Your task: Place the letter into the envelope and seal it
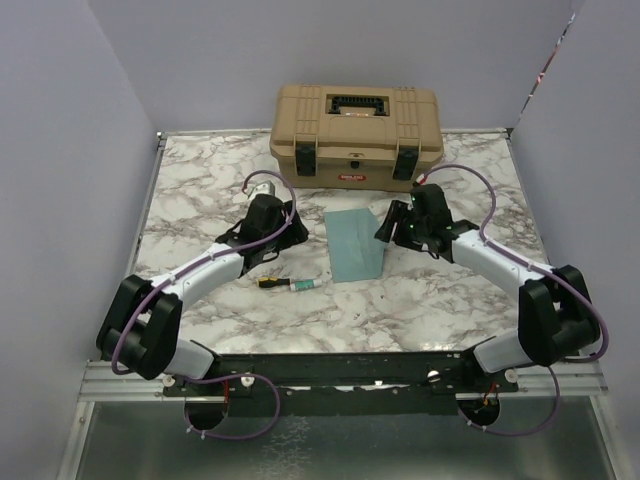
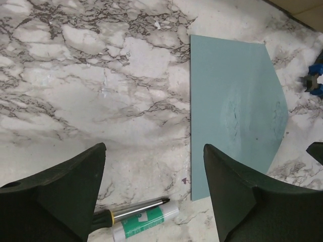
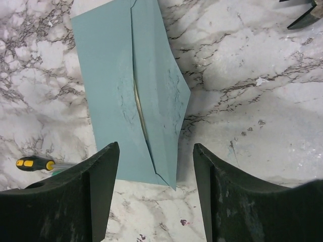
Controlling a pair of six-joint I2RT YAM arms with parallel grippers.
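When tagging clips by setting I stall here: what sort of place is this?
Likely a robot test cell: two arms bolted to a marbled table, plain walls boxing it in, a toolbox behind.

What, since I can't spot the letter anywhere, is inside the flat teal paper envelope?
Under the folded flap of the teal paper envelope, only a thin cream paper edge shows; the rest is covered.

A robotics lab cell: marble-patterned table [image 1: 200, 190], plain enclosing walls [image 1: 60, 150], bolted arms [image 1: 205, 272].
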